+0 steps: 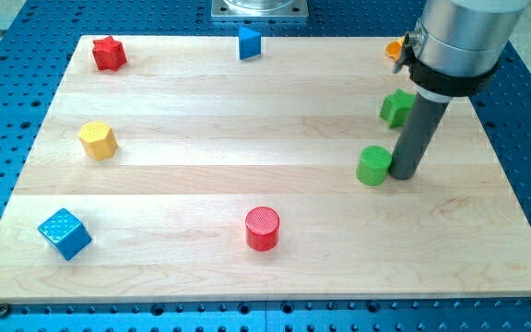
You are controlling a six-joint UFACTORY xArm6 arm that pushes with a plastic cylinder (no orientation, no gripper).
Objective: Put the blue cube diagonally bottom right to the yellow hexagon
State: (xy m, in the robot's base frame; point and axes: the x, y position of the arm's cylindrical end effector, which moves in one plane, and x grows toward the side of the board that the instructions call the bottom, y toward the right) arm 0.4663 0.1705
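The blue cube (64, 232) sits near the board's bottom left corner. The yellow hexagon (98, 139) lies above it at the view's left, slightly to the cube's right. My tip (404, 173) is far off at the view's right, touching or almost touching the right side of a green cylinder (372, 165). The tip is nowhere near the cube or the hexagon.
A red cylinder (263, 228) stands at bottom centre. A red star (109, 53) is at top left, a blue triangle (249, 42) at top centre. A green block (396, 107) and an orange block (394, 50) lie partly behind the rod. The wooden board (247, 120) rests on a blue perforated table.
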